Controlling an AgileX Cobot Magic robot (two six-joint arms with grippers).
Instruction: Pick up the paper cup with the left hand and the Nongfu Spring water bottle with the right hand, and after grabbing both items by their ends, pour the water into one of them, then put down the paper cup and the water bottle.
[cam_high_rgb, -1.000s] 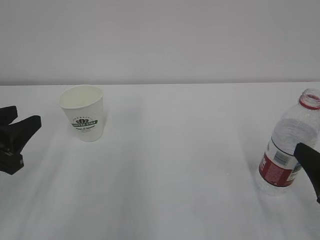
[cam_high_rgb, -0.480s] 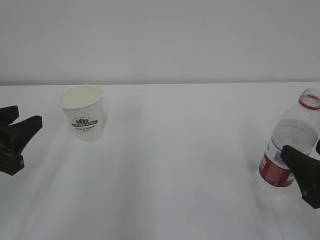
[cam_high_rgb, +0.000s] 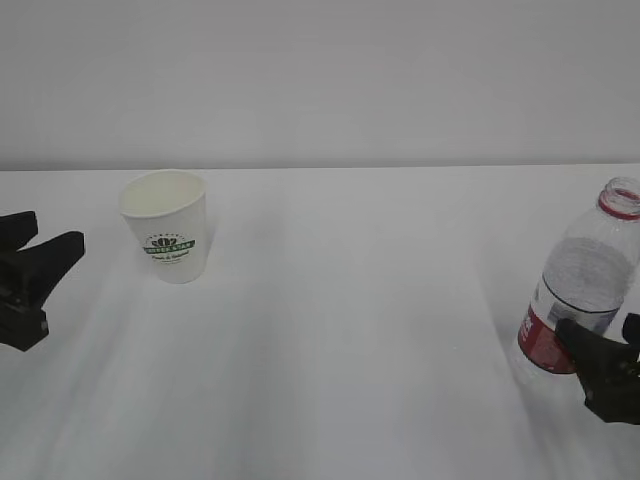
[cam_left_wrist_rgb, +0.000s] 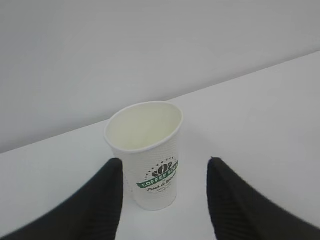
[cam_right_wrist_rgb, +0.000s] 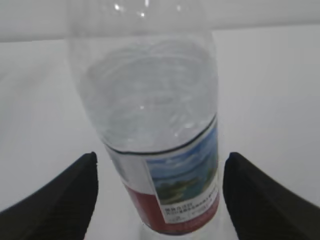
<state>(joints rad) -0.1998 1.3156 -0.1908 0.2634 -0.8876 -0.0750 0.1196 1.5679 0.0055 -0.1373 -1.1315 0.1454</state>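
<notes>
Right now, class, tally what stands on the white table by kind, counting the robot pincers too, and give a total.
Paper cup: 1
Water bottle: 1
Pincers, left and right: 2
Total: 4

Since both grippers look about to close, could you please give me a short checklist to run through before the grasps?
1. Paper cup upright, mouth up: ok.
2. Left hand open, fingers clear of the cup on both sides: ok.
3. Cup deep enough between the left fingers: not ok; in the exterior view that hand stands well off to the cup's left.
4. Nongfu Spring water bottle upright, uncapped: ok.
5. Right hand open, straddling the labelled part of the bottle: ok.
6. Water level in the bottle: cannot tell.
</notes>
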